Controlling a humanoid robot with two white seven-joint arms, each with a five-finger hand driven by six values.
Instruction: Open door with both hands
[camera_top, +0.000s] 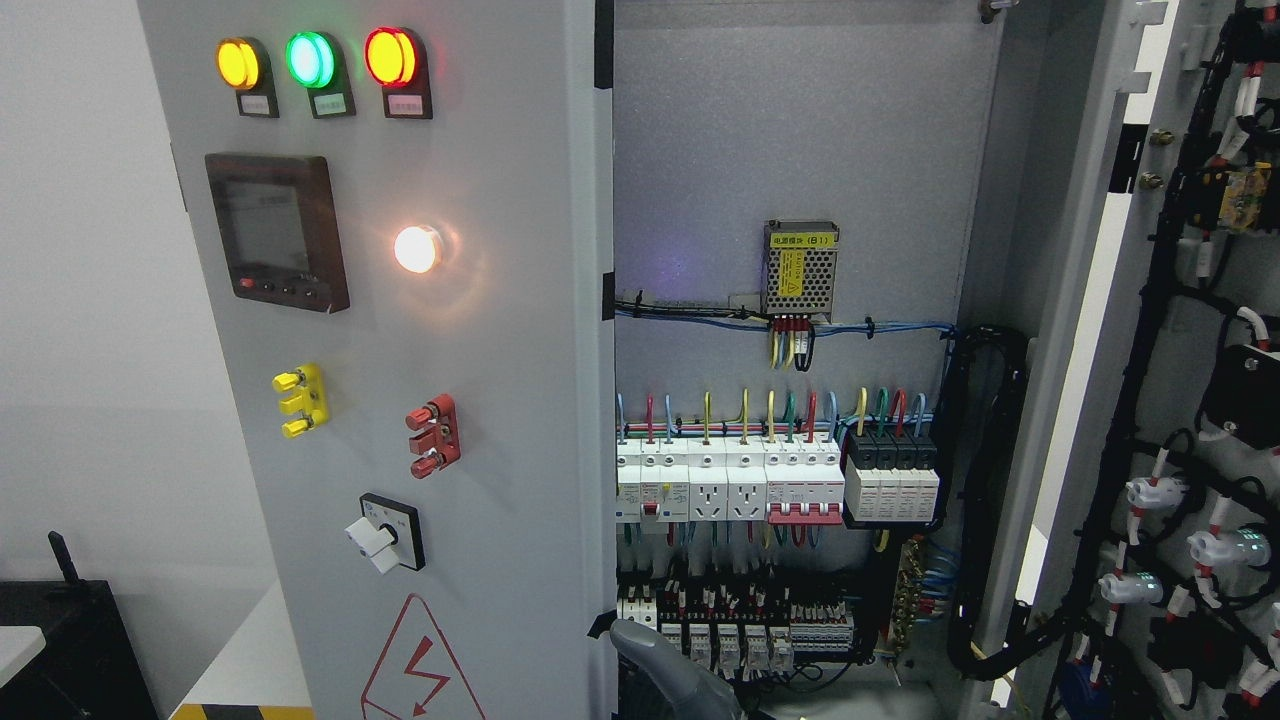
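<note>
Head view: the right door (1150, 400) stands swung wide at right, the cabinet interior (800, 300) clear between; the left door (400, 400), partly open, carries three indicator lamps (312, 60). One grey hand (665, 665) rises at the bottom edge; fingers' state cannot be told.

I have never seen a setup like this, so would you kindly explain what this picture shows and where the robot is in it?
This is the view from a camera on a humanoid robot's head, facing an electrical cabinet. The left door looks partly open and carries three indicator lamps, a small display and a rotary switch. The right door is swung open, showing rows of circuit breakers and wiring inside. The grey shape at the bottom edge is probably part of the robot; I cannot tell which arm, or whether it holds anything.
</note>
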